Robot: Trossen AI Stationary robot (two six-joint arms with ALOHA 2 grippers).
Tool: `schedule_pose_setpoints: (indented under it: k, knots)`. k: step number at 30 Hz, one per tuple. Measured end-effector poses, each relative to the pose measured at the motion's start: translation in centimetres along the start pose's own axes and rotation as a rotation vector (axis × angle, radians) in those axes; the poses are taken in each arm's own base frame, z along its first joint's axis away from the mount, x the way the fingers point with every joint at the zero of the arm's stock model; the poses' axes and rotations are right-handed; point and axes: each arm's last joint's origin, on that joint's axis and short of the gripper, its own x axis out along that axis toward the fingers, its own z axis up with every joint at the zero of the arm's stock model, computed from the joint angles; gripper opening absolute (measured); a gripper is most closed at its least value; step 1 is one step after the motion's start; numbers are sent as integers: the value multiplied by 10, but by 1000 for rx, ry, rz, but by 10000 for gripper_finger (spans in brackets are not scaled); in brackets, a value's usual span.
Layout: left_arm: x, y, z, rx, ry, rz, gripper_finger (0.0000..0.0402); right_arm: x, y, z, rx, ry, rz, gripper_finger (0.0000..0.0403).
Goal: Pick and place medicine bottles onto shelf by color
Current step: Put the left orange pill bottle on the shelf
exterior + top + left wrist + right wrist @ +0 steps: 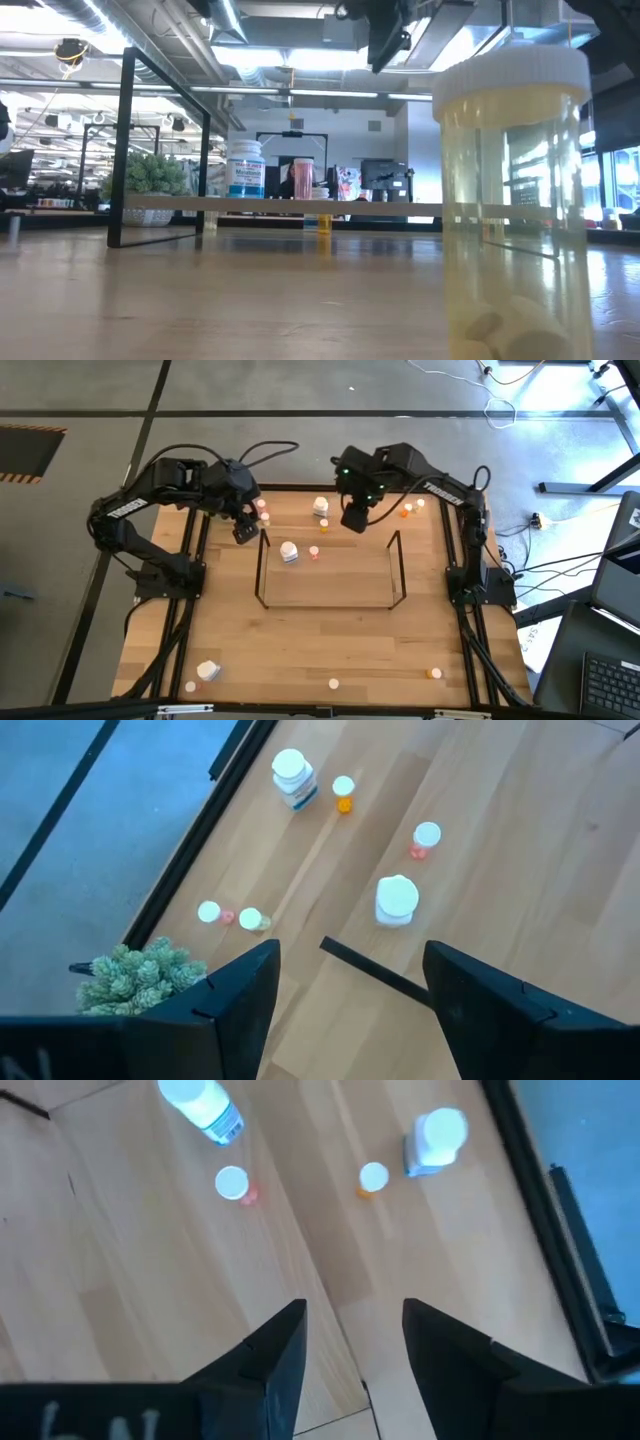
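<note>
Wooden table, seen level from its surface. Near right: one clear yellowish bottle with white ribbed cap, upright, very close to the camera, pale tablets at its bottom. Middle distance: shelf, thin black frame with a light board running across. On the board, standing upright: white bottle with blue label; pink bottle just beside it; small orange bottle lower down, behind the board. Left, beyond the frame: green plant. Top centre: dark gripper hanging from above, fingers possibly parted, hard to judge. Background: office room with ceiling lights.
</note>
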Motion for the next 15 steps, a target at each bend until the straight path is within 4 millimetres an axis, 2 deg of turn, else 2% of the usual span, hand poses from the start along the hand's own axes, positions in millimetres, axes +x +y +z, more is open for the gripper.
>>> schedule_pose_setpoints:
  k: [6, 11, 15]
  knots:
    - [1, 0, -1, 4, 11, 9, 241, -29, -3, -12, 50, -67, -70, 168]
    - [1, 1, -1, 6, 13, 36, 241, -39, -4, -16, 66, -97, -83, 168]
    - [1, 1, -1, 6, 13, 36, 241, -36, -1, -21, 49, -108, -77, 168]
